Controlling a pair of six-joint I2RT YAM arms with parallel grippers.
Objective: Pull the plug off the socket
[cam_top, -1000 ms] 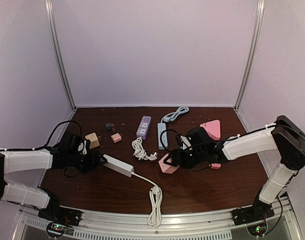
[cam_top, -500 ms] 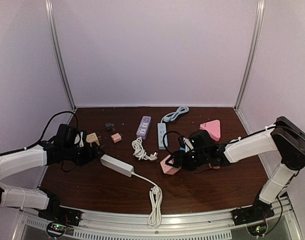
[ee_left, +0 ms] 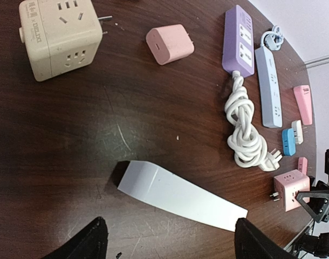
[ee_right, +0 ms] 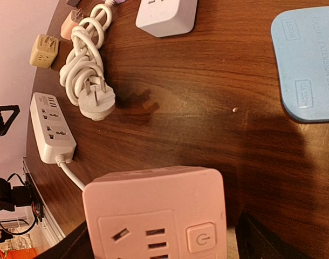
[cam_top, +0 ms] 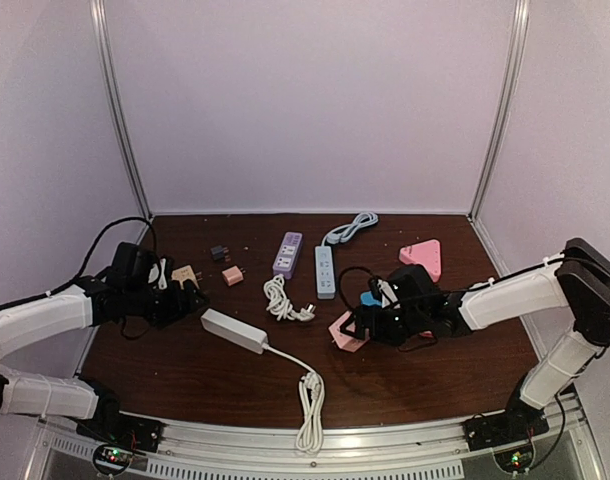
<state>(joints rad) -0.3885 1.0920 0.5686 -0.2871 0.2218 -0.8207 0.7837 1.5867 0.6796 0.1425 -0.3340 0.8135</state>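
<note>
My left gripper (cam_top: 188,303) is open and empty, its jaws wide apart just left of the white power strip (cam_top: 235,330). In the left wrist view, the gripper (ee_left: 172,245) hangs above the strip (ee_left: 175,194), with a beige cube socket (ee_left: 59,35) further off. My right gripper (cam_top: 355,328) is shut on a pink cube socket (cam_top: 343,334), which is tilted. In the right wrist view, the pink cube (ee_right: 159,210) fills the space between the fingers of the gripper (ee_right: 164,251). The white strip's sockets (ee_right: 51,127) look empty.
A pink adapter (cam_top: 232,275), a purple strip (cam_top: 288,253), a pale blue strip (cam_top: 325,270), a coiled white cord (cam_top: 282,300), a blue adapter (cam_top: 370,298) and a pink triangular socket (cam_top: 422,257) lie across the table. The white strip's cable bundle (cam_top: 310,400) sits near the front edge.
My left gripper has drawn back left and away from the white strip's end. My right gripper has shifted right and nearer with the pink cube, uncovering the blue adapter.
</note>
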